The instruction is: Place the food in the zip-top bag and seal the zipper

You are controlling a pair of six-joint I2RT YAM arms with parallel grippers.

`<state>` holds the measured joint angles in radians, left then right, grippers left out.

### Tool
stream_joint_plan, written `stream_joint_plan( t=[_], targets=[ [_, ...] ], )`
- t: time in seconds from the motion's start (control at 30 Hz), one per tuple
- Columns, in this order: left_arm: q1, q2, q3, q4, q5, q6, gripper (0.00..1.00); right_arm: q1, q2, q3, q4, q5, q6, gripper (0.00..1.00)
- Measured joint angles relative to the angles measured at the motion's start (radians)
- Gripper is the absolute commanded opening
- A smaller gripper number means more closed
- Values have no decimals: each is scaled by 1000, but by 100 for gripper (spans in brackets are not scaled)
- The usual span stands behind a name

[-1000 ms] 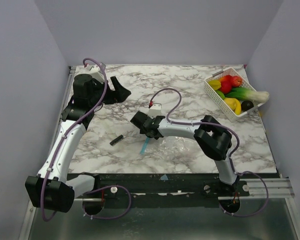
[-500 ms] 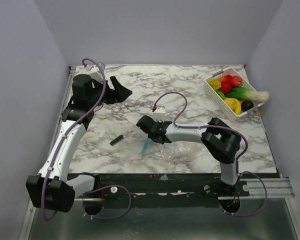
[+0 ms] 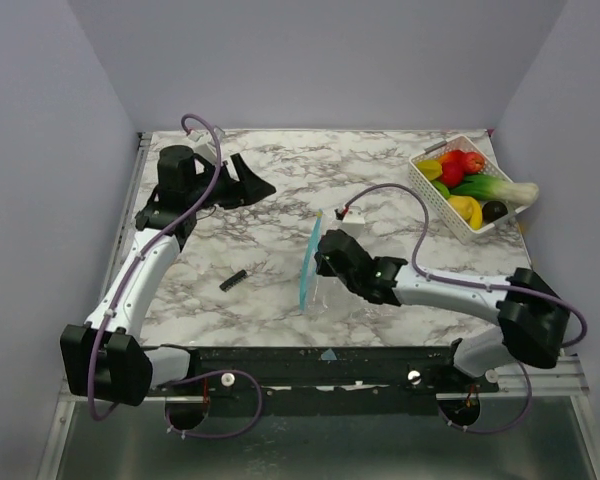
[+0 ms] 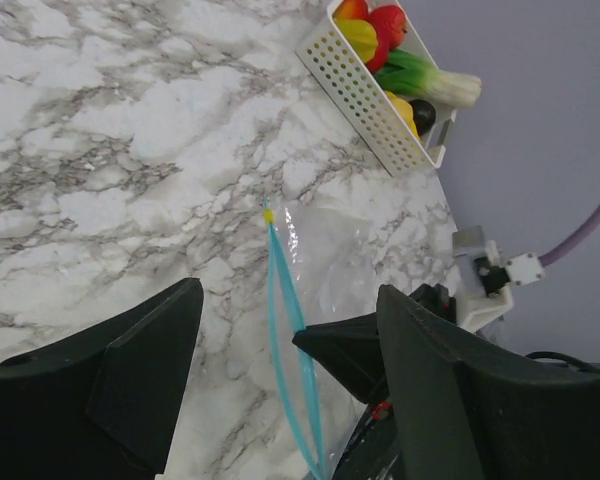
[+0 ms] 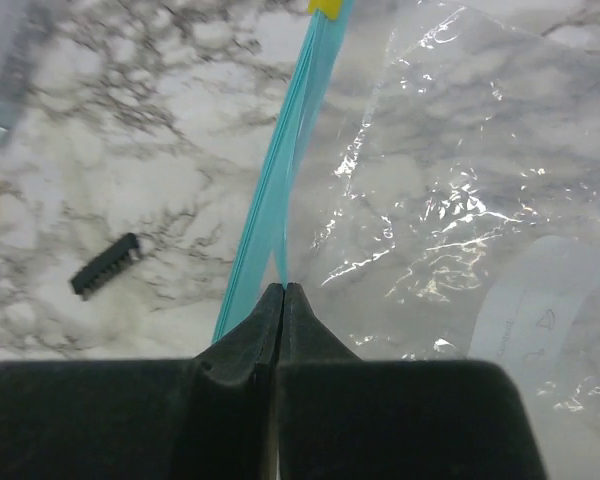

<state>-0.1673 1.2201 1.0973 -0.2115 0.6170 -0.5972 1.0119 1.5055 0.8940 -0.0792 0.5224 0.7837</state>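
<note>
Bags: one clear zip-top bag [image 5: 450, 200], its single teal zipper [image 5: 280, 190] pinched in the shut right gripper [image 5: 282, 292] and held on edge above the counter's [image 3: 280, 210] front middle. Seven toy foods [image 3: 460, 185] fill one white basket [image 3: 427, 195] at the far right corner. One black bar [image 3: 232, 280] lies front left. The right arm stretches low leftward. The left arm reaches toward the far left corner, the left gripper [image 3: 245, 178] spread wide, holding nothing.

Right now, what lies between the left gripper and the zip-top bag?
Only bare table separates the left gripper from the zip-top bag, in the top view.
</note>
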Motion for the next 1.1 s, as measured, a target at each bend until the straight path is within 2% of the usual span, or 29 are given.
stream_joint_plan(
  t=[0.37, 0.53, 0.73, 0.97, 1.1],
  targets=[
    [-192, 126, 28, -22, 109, 13, 68, -18, -400, -80, 92, 0, -57, 0],
    [-292, 143, 74, -82, 105, 72, 66, -18, -461, -95, 108, 0, -60, 0],
    [-346, 139, 87, -117, 73, 130, 77, -18, -468, -120, 106, 0, -58, 0],
    [-391, 92, 87, -143, -65, 192, 69, -18, -468, -121, 107, -1, -51, 1],
    [-431, 93, 100, -180, -137, 225, 57, -18, -469, -121, 107, -11, -50, 1]
  ],
)
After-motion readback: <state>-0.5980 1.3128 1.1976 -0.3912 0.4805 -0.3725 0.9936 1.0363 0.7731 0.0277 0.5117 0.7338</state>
